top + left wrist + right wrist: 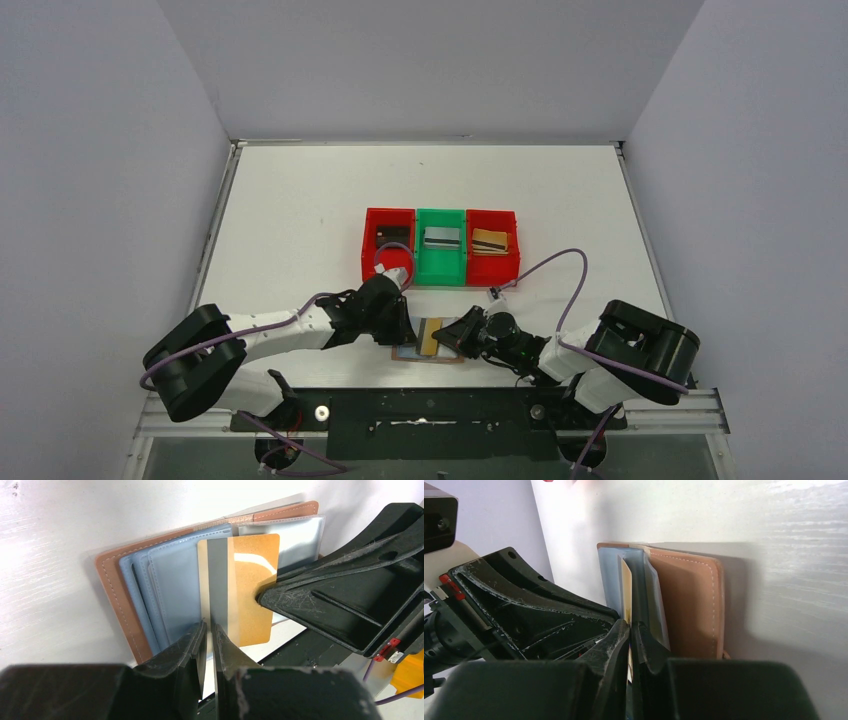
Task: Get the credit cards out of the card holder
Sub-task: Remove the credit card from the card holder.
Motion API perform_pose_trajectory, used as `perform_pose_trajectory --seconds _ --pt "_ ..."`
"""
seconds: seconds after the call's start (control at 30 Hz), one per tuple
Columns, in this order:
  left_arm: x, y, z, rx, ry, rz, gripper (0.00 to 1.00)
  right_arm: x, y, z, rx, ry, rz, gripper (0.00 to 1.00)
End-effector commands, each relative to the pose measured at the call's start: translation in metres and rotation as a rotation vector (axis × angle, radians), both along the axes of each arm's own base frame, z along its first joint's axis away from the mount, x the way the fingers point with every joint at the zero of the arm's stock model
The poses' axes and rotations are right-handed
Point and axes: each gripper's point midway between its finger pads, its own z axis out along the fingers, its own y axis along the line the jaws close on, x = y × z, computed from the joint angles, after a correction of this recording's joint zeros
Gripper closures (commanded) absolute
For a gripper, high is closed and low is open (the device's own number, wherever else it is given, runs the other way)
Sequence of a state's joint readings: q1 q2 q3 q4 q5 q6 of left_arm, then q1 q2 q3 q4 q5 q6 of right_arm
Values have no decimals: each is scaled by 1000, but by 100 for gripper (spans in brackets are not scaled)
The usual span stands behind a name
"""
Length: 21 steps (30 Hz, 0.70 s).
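Up front on the worktop [300,200], right tool [630,626] pinches the gold card [252,580] half out of the card holder [112,585], so I'd slide it straight along its slot while the nearly closed left tool [210,627] sits at the card's silver stripe.

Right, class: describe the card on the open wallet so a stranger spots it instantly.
On the white table, in front of the red and green bins, lies an open tan card holder. The gold card sits over its grey-blue pockets, a silver stripe down one side.
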<state>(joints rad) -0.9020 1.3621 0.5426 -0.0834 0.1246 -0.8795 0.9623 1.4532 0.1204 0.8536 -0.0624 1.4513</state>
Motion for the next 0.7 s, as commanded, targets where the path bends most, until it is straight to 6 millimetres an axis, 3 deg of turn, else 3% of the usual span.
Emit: perform_pose_trajectory --seconds 0.0,0.67 --pt "-5 21 -17 107 9 10 89 5 -9 -4 -35 -18 -35 99" --pt "3 18 -7 102 -18 26 87 6 -24 -7 -91 3 -76 100"
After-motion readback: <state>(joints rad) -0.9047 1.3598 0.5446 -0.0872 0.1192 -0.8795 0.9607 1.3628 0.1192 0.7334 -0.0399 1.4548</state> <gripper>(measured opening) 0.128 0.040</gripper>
